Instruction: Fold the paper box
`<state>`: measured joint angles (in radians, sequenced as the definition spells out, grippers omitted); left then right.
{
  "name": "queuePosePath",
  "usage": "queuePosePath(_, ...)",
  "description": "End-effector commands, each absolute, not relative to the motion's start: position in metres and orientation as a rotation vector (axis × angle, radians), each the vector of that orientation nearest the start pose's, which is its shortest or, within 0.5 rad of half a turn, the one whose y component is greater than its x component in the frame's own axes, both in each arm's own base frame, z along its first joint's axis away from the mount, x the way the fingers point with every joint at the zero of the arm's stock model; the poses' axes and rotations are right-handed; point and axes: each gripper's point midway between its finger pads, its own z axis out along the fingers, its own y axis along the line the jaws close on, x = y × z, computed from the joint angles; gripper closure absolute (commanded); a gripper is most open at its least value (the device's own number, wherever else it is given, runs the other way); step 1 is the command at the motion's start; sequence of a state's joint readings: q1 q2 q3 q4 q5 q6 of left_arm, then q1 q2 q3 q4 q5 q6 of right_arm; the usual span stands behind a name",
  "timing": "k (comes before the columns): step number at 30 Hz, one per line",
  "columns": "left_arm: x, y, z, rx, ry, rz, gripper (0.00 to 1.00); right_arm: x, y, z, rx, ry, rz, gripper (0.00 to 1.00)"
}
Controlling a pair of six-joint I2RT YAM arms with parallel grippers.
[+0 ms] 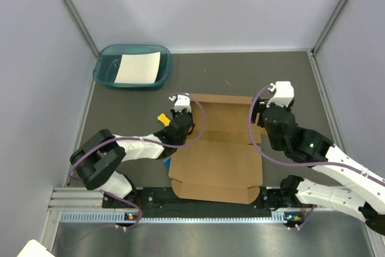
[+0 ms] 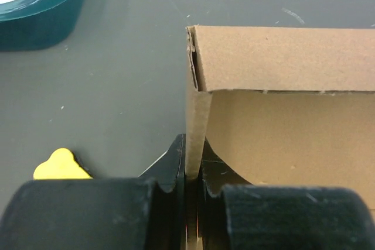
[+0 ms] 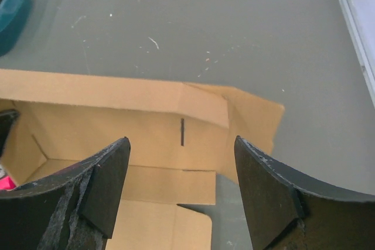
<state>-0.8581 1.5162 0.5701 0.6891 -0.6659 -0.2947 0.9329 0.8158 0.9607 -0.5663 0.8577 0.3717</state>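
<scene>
The paper box (image 1: 216,154) is a brown cardboard sheet lying in the middle of the table, its back wall and left side flap raised. My left gripper (image 1: 186,115) is shut on the upright left flap; in the left wrist view the flap's edge runs down between the pinched fingers of that gripper (image 2: 193,171), with the box's back wall (image 2: 281,62) beyond. My right gripper (image 1: 263,117) hovers over the box's right rear corner, open and holding nothing. In the right wrist view the gripper (image 3: 181,147) frames the folded corner of the box (image 3: 199,115).
A teal tray (image 1: 103,76) holding a white paper sheet (image 1: 138,67) stands at the back left, also seen as the tray (image 2: 41,16). A small yellow piece (image 1: 162,118) and a blue piece (image 1: 166,162) lie left of the box. Grey walls enclose the table.
</scene>
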Motion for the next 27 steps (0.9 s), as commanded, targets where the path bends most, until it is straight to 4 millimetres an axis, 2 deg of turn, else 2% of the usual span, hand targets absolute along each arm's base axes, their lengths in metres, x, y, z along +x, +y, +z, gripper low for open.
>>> queuePosePath(1, 0.34, -0.219, 0.12, 0.008, 1.845, -0.051, 1.0, 0.244, 0.104, 0.279, 0.081, 1.819, -0.013, 0.3)
queuePosePath(7, 0.346, -0.219, 0.116, 0.079, 1.867, 0.035, 1.0, 0.251, 0.102, 0.257, -0.031, 1.859, -0.186, 0.34)
queuePosePath(10, 0.354, -0.229, 0.122, 0.152, 1.876, 0.054, 1.0, 0.255, 0.101, 0.245, -0.103, 1.883, -0.287, 0.33)
queuePosePath(13, 0.356, -0.241, 0.126, 0.23, 1.888, 0.03, 1.0, 0.264, 0.105, 0.236, -0.15, 1.914, -0.303, 0.33)
queuePosePath(18, 0.356, -0.242, 0.131, 0.261, 1.847, -0.002, 1.0, 0.279, 0.105, 0.231, -0.153, 1.936, -0.309, 0.37)
queuePosePath(21, 0.355, -0.242, 0.132, 0.27, 1.834, -0.007, 1.0, 0.287, 0.104, 0.232, -0.179, 1.922, -0.355, 0.39)
queuePosePath(27, 0.352, -0.243, 0.13, 0.275, 1.828, -0.03, 1.0, 0.306, 0.097, 0.22, -0.219, 1.941, -0.469, 0.46)
